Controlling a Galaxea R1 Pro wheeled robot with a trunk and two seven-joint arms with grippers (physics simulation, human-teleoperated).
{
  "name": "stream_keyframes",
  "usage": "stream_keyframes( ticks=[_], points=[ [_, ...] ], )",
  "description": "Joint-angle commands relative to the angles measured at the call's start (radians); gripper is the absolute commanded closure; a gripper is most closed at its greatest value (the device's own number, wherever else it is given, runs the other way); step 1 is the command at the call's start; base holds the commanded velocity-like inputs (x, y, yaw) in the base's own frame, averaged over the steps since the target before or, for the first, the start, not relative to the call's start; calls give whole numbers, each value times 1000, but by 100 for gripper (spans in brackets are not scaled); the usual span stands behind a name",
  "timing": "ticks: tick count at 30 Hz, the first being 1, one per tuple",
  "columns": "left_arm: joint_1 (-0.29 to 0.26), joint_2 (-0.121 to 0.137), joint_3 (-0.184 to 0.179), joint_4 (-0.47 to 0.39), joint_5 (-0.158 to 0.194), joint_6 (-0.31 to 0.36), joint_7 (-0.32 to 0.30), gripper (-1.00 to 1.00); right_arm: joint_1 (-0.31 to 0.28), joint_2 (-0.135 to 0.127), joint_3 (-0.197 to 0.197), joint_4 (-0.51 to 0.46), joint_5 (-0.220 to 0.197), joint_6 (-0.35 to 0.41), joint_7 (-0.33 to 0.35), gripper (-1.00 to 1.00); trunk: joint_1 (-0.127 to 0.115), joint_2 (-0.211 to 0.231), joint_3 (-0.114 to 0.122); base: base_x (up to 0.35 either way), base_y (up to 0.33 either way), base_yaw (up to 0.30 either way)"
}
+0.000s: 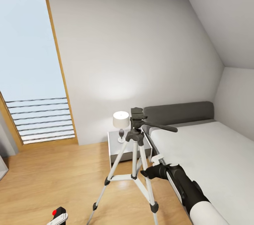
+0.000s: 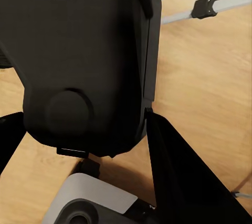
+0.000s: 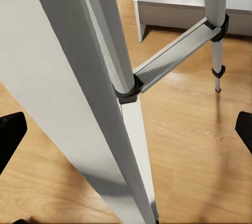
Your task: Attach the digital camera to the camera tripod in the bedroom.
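Note:
The camera tripod (image 1: 135, 154) stands on the wood floor in front of the bed, black head (image 1: 136, 116) on top and pan handle pointing right. My right gripper (image 1: 147, 173) sits open at the tripod's near right leg. In the right wrist view that silver leg (image 3: 105, 77) runs between the wide-apart fingertips (image 3: 10, 134) of the right gripper (image 3: 126, 134), with the cross brace (image 3: 173, 50) behind. The digital camera (image 1: 58, 215), red button up, shows at the bottom left. In the left wrist view my left gripper (image 2: 94, 145) is shut on its black body (image 2: 84, 61).
A grey nightstand (image 1: 128, 145) with a small white lamp (image 1: 121, 121) stands just behind the tripod, against the bed (image 1: 211, 151). A tall wood-framed window (image 1: 31, 70) fills the left wall. Open wood floor (image 1: 53, 175) lies left of the tripod.

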Motion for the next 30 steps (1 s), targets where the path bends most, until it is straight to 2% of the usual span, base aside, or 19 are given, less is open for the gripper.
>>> stream_keyframes(
  ticks=[1, 20, 21, 30],
  points=[
    [0, 1, -9, -3, 6, 3, 9, 100, 0, 0, -1, 0, 10, 3, 7, -100, 0, -1, 0, 32, 17, 0],
    [0, 1, -9, -3, 6, 4, 9, 100, 0, 2, -1, 16, 9, 4, 5, -100, 0, -1, 0, 4, 2, 0],
    [0, 1, -9, -3, 6, 4, 9, 100, 0, 2, -1, 17, 9, 4, 5, 100, 0, -1, 0, 0, 0, 0],
    [0, 1, -9, -2, 6, 3, 9, 100, 0, 2, -1, 20, 9, 4, 4, 100, 0, -1, 0, 0, 0, 0]
  ],
)
